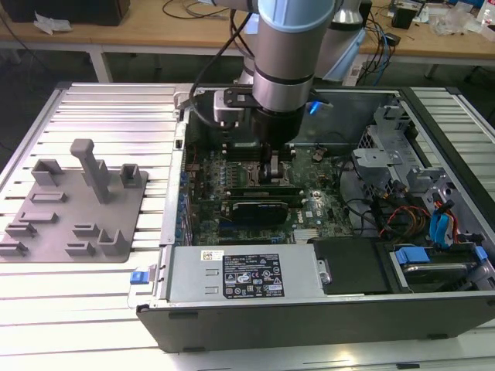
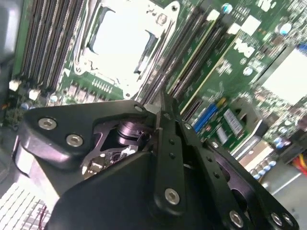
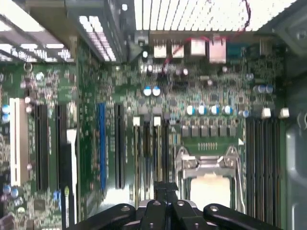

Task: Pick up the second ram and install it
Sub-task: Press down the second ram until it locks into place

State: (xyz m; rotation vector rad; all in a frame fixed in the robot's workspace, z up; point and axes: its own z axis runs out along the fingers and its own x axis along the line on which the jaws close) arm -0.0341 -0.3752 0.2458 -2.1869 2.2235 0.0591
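My gripper [image 1: 272,171] reaches down into the open computer case [image 1: 309,317], over the memory slots beside the processor socket [image 3: 209,182]. In both wrist views its two black fingers are pressed together, with nothing visibly between them; the gripper [image 2: 160,108] [image 3: 166,188] points at the slots. Thin green sticks stand on edge in slots right ahead of the fingertips, one of them [image 3: 158,153] in line with the tips. I cannot tell which of these is the second ram. White slot latches [image 3: 157,121] sit at the far ends.
A grey fixture plate [image 1: 73,209] with upright posts lies on the ribbed table at the exterior view's left. In the case, a black expansion card [image 1: 259,207] sits just in front of the gripper. The power supply [image 1: 247,274] and drive cage [image 1: 433,224] sit nearer the camera and to the right.
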